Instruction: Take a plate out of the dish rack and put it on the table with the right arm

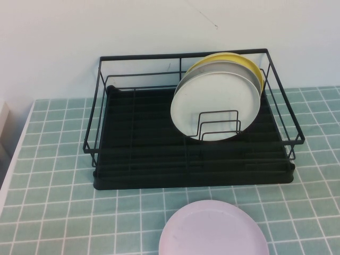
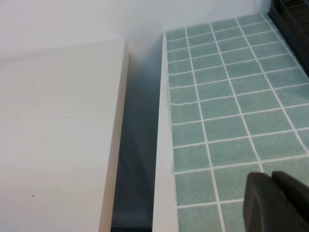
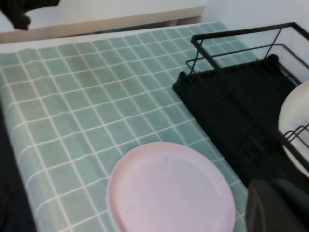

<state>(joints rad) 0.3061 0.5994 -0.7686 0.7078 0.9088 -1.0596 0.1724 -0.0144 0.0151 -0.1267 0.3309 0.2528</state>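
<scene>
Pink plate flat on the tiled surface, in front of the dish rack.

High view: the pink plate [image 1: 213, 229] lies at the lower centre on the teal surface [image 1: 53, 175], just apart from the black dish rack [image 1: 139, 144], which holds a whitish plate [image 1: 215, 103], a grey plate [image 1: 254, 71] and a yellow plate [image 1: 226, 57] upright at the upper right; neither hand shows. Left wrist view: the left hand [image 2: 273, 203], lower right, has its fingers together above bare tiles. Right wrist view: the right hand [image 3: 276, 205], lower right, is closed on nothing, beside the plate.
</scene>
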